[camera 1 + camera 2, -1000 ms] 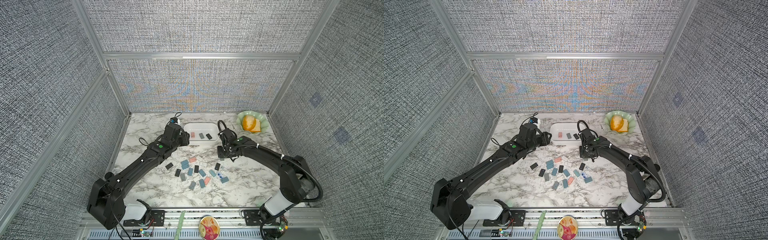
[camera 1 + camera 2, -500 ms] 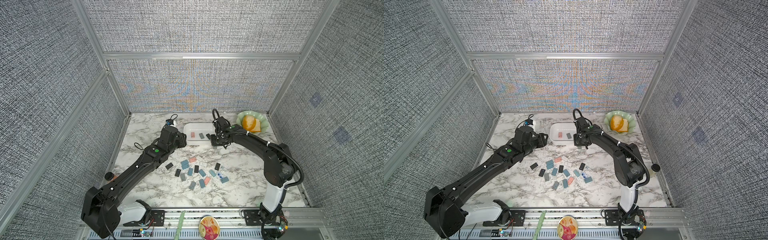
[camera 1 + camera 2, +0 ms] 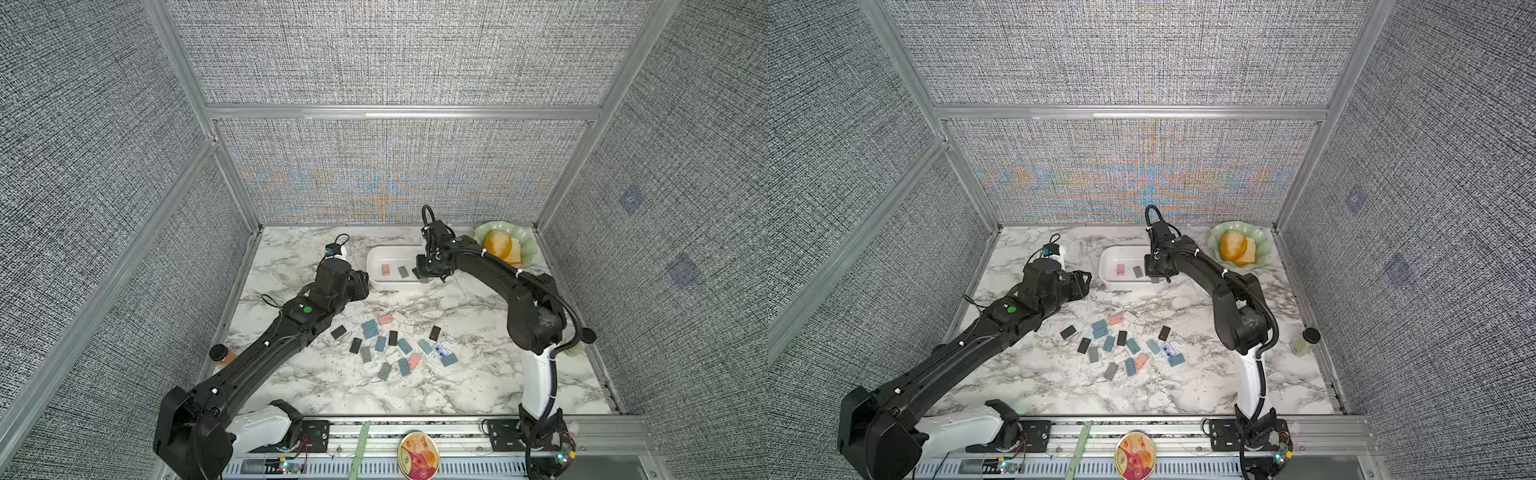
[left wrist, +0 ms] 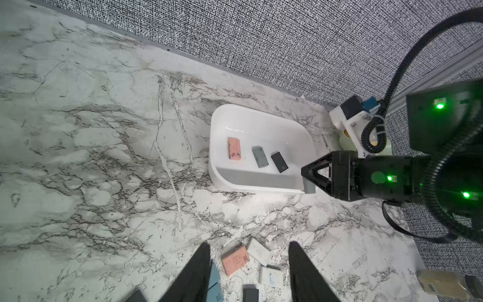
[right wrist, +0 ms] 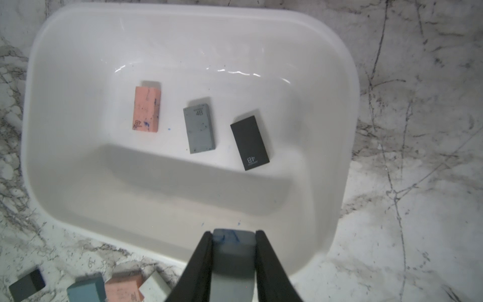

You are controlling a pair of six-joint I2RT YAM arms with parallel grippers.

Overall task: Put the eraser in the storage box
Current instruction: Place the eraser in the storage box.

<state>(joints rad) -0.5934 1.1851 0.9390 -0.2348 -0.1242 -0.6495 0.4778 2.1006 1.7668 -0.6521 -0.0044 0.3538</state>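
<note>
Filling the floor of a grey fabric-walled cell, a white marble table (image 3: 457,386) carries two black robot arms reaching from its near edge. The left arm (image 3: 270,345) stretches toward the middle; the left gripper (image 4: 248,244) hangs above the table with its jaws spread apart and nothing between them. The right arm (image 3: 494,272) bends over to the box (image 5: 183,15), a plain white plastic tub with rounded corners and low walls, standing near the back wall. Beside it to the right sits a pale green scalloped dish (image 3: 527,243). In front of the box, loose erasers (image 3: 392,345), small flat blocks in blue, grey, black, pink and white, lie scattered on the table. Three more lie flat on the box's floor, apart from each other: a pink eraser (image 5: 146,109), a grey eraser (image 5: 200,128) and a black eraser (image 5: 249,142), each stamped 4B. The right gripper (image 5: 233,235) is clamped on the eraser (image 5: 232,251), a blue-grey block with blue ink smudges on its end, pinched by its sides between the jaws. It is held over the box's near rim, close to the right-hand end; whether it touches the rim cannot be told.
</note>
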